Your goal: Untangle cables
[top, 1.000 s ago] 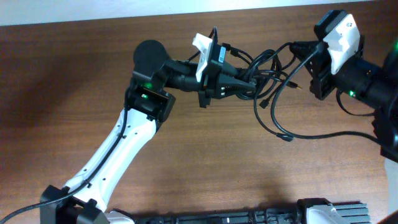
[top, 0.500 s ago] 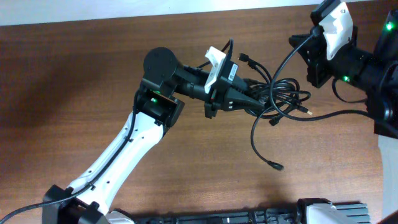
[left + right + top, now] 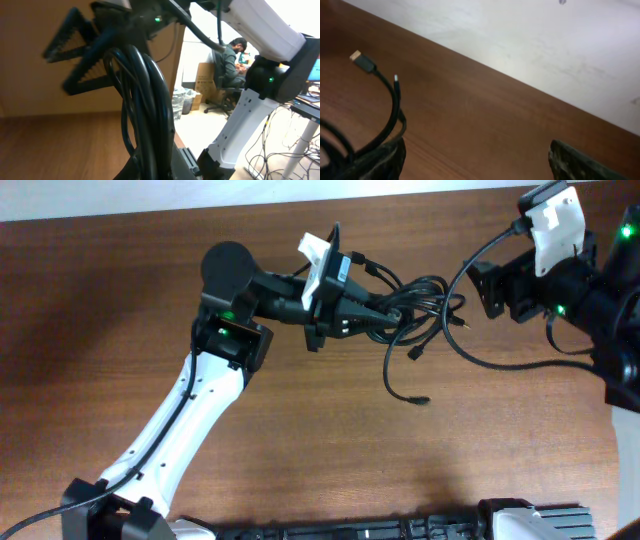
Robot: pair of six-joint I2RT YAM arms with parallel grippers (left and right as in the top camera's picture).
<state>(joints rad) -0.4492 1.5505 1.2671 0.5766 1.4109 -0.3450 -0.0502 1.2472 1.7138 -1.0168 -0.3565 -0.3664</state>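
Left jaws clamped on bundled cables (image 3: 425, 292), right jaws spread wide — one cord alongside

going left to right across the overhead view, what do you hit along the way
left arm → left gripper, closed on the tangle → cables, with loose ends trailing down toward the near side of the table → right gripper, fingers apart
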